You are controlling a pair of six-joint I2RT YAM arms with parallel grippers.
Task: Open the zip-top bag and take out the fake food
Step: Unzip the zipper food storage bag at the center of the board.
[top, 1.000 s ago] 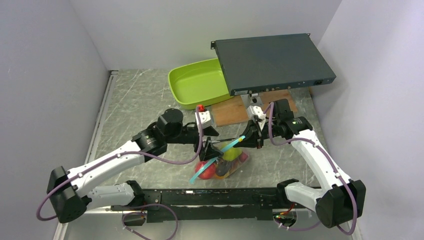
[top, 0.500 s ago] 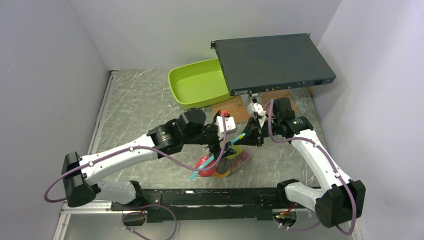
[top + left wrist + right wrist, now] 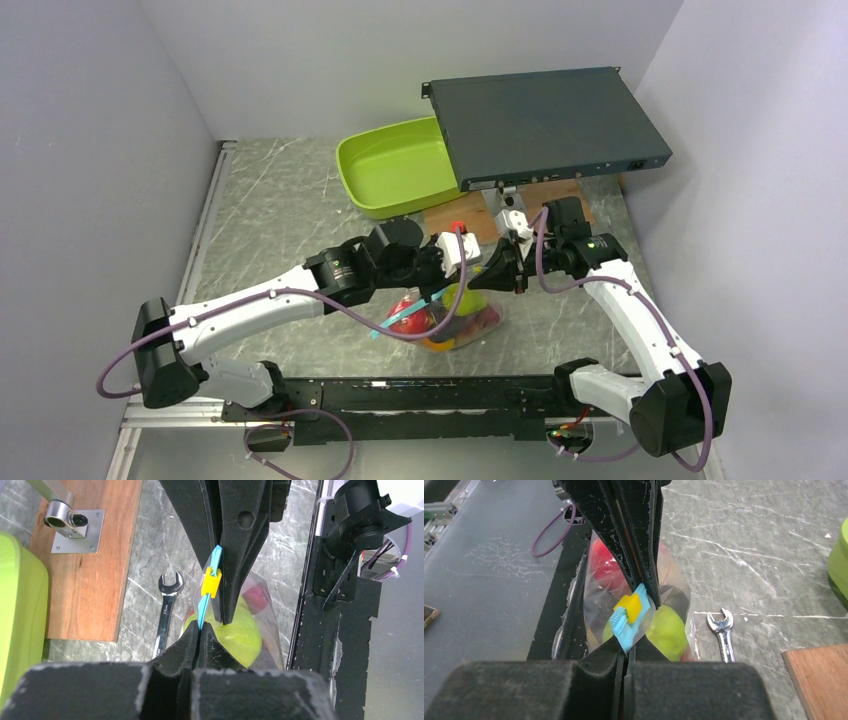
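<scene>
My left gripper (image 3: 199, 636) has just pinched the zip-top bag (image 3: 458, 322), I think at its mouth, facing my right gripper (image 3: 629, 652) clamped there too, in the near middle, so now I can pull it apart.

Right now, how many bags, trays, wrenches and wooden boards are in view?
bag: 1
tray: 1
wrench: 1
board: 1
total: 4
</scene>
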